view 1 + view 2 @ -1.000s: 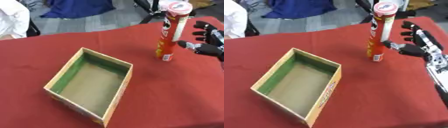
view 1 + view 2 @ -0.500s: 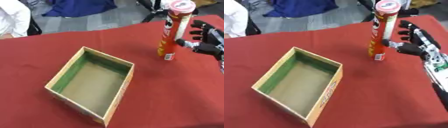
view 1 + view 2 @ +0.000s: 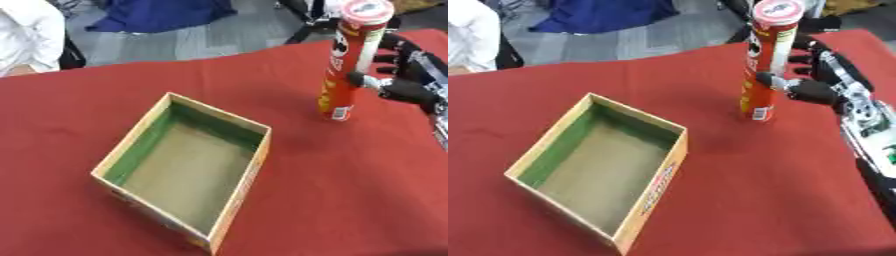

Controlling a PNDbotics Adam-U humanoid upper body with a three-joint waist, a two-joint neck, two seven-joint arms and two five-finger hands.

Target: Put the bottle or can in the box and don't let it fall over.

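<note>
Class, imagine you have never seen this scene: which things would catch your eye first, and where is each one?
The tall red can stands upright on the red tablecloth, towards the far right. The robot's black right hand is right beside it, thumb at its side. To the near left sits an open cardboard box with a green inner wall, nothing in it.

Bench (image 3: 710, 200) was covered in red cloth. Two things sat directly on it: an open cardboard box (image 3: 601, 170) with a green inner wall, left of centre and set askew, and a tall red can (image 3: 765, 60) standing upright near the far right, well apart from the box.
</note>
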